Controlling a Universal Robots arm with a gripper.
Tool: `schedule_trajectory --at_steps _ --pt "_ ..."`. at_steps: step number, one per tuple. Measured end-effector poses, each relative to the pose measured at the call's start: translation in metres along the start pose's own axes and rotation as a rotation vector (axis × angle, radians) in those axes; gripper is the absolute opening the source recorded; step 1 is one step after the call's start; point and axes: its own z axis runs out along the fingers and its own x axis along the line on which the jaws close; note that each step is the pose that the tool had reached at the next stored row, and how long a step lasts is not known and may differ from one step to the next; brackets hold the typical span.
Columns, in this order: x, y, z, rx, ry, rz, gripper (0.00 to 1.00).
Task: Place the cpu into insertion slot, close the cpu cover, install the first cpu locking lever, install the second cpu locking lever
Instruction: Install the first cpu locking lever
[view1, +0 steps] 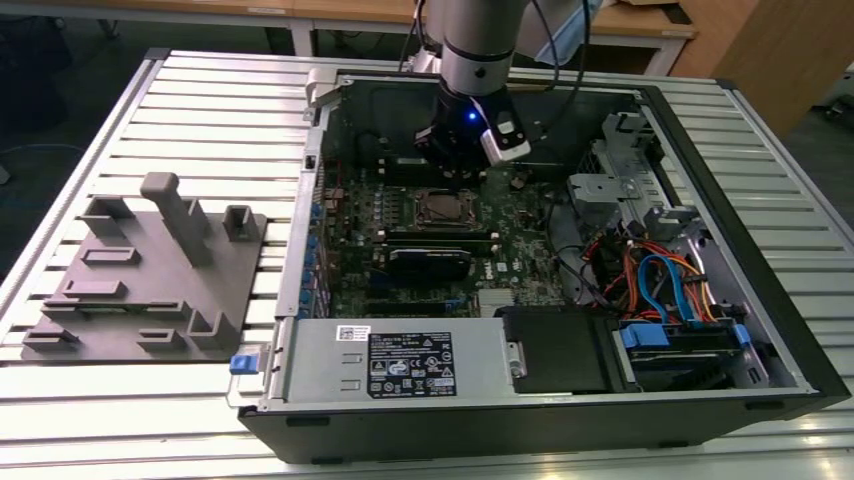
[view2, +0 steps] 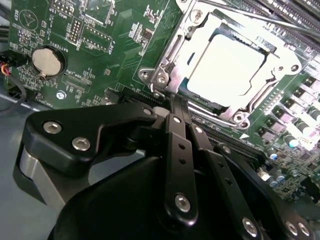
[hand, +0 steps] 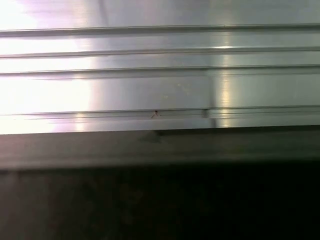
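While cpu (view2: 227, 62) sat in insertion slot (view2: 167, 55), cpu cover (view2: 280, 75) lay closed over it; gripper (view2: 176, 111), jaws pinched together empty, hovered beside slot's corner. Judged step: locking levers, needing precise hooking.

Camera arrangement: one elevated overview, two arm-mounted close views.

The exterior view looks down at an angle from above the open computer case (view1: 561, 250) on the slatted metal table (view1: 147, 420), taking in the whole motherboard and the arm (view1: 477, 45). The second wrist view sits close over the gripper (view2: 172, 107), facing the insertion slot (view2: 227, 67), which the exterior view also shows (view1: 441, 207). The first wrist view faces ribbed metal slats (hand: 160, 75) at very close range.
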Motion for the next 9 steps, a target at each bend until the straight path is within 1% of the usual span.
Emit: schedule_trajectory --at_steps 3,9 --pt "0.0001 -0.0002 0.0005 0.0008 0.0003 0.000 0.10" --pt "0.0001 0.0000 0.0005 -0.0059 0.0004 0.000 0.10"
